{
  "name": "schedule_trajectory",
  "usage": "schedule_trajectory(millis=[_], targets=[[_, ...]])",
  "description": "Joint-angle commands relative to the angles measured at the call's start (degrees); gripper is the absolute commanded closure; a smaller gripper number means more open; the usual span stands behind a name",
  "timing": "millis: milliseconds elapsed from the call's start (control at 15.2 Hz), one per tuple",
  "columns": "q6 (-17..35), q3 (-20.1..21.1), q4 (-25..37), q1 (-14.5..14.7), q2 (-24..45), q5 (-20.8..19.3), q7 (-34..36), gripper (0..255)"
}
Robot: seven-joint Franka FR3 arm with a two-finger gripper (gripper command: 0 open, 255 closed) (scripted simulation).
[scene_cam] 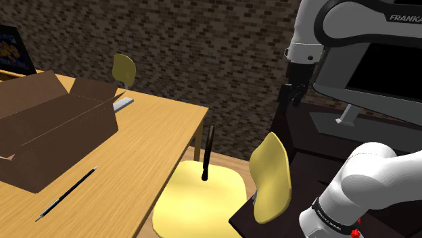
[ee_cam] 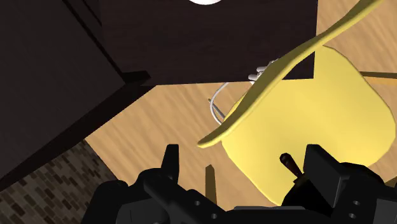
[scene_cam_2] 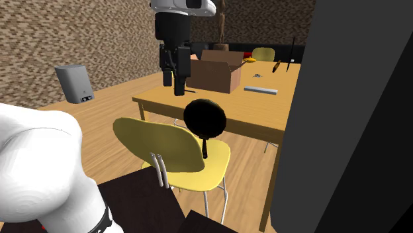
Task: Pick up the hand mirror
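The hand mirror (scene_cam_2: 205,118) is black, with a round head and a short handle. It stands upright on the seat of a yellow chair (scene_cam_2: 218,155). In the shoulder view the mirror (scene_cam: 207,152) appears edge-on as a thin dark stick on the seat (scene_cam: 196,203). My gripper (scene_cam_2: 177,87) hangs above the chair's back, higher than the mirror and apart from it, fingers open with nothing between them. In the shoulder view the gripper (scene_cam: 292,94) is up to the right of the mirror. In the wrist view the gripper (ee_cam: 245,170) points down over the chair's backrest (ee_cam: 267,83), and a small dark piece (ee_cam: 289,164) shows by one finger.
A wooden table (scene_cam: 155,145) beside the chair carries an open cardboard box (scene_cam: 47,128), a dark pen (scene_cam: 67,195) and a grey bar (scene_cam: 124,103). A second yellow chair (scene_cam: 124,69) stands behind it. The dark stand (ee_cam: 191,38) is close behind the chair. A brick wall (scene_cam: 216,47) closes the back.
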Motion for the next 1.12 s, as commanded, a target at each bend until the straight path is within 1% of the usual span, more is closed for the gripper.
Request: schedule_trajectory(millis=[0, 264, 594, 858, 1056], targets=[[0.00, 0.00, 0.00, 0.00, 0.00, 0.00, 0.00, 0], [5.38, 5.42, -1.42, -0.89, 2.86, 5.21, 10.99, 0], [13.02, 12.12, -1.03, -2.38, 8.92, 10.34, 24.25, 0], [19.42, 17.28, 0.99, -4.15, 15.45, 12.78, 34.67, 0], [24.13, 20.99, 3.43, -5.86, 21.14, 13.32, 42.57, 0]])
